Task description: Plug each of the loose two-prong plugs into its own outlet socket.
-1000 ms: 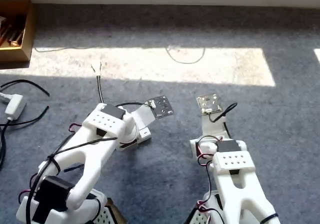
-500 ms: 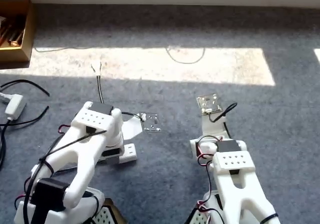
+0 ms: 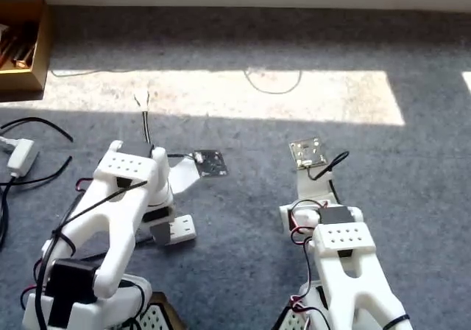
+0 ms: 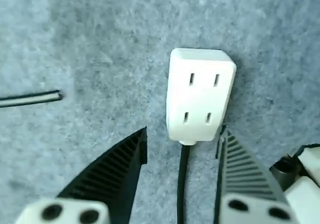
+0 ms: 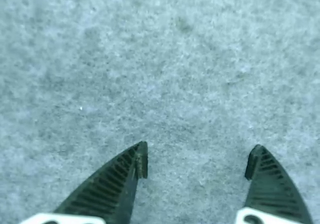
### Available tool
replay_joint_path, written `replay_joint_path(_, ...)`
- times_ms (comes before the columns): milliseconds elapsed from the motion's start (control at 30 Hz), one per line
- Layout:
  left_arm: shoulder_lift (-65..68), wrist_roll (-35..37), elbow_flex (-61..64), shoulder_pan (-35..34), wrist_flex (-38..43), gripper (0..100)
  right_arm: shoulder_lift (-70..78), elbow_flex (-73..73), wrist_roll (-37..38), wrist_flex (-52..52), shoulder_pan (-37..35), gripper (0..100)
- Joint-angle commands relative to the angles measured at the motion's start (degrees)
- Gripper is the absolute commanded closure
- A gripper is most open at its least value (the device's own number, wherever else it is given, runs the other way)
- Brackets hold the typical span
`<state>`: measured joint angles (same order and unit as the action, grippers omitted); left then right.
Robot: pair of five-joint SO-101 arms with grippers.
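Note:
A white outlet block [image 4: 200,94] with two pairs of slots lies face up on the grey carpet, its black cord [image 4: 183,184] running back between my left gripper's fingers. My left gripper [image 4: 182,134] is open, its tips either side of the cord just short of the block. A cut black-and-white cable end [image 4: 31,98] lies off to one side. My right gripper [image 5: 199,151] is open over bare carpet with nothing between its fingers. In the high view the left arm [image 3: 125,197] leans left and the right arm [image 3: 340,245] points straight ahead. A thin cable with a pale tip [image 3: 143,102] lies beyond the left arm.
A white adapter [image 3: 20,155] with black cords lies at the left edge. A wooden box [image 3: 26,46] stands at the back left. A thin wire loop [image 3: 272,85] rests in the sunlit strip of carpet.
The left arm has swung to the left and drawn back; its wrist board moved left with it. The right arm has not moved.

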<state>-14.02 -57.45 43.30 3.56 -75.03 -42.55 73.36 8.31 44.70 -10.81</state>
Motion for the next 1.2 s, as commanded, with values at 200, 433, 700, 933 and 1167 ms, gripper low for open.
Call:
replay_joint_path(200, -0.66, 16.53, -23.16, -12.88, -3.78, 77, -1.27, -1.01, 0.62, 1.01, -0.92, 68.8)
replay_joint_path(433, -0.66, 41.85, -31.78, -37.49, -2.11, 76, -0.75, -13.49, 3.08, 8.84, -14.46, 68.8)
replay_joint_path(700, -0.66, 41.93, -17.1, -43.56, 4.84, 76, 10.59, -39.87, -0.26, 12.35, -30.2, 68.8)
replay_joint_path(933, -0.66, 42.37, -6.64, -46.11, 16.26, 76, 36.0, -52.18, -1.76, -2.15, -34.33, 68.8)
replay_joint_path(1167, -0.57, 42.46, -20.35, -62.02, 20.48, 76, 50.42, -52.0, -1.85, -9.89, -40.04, 68.8)
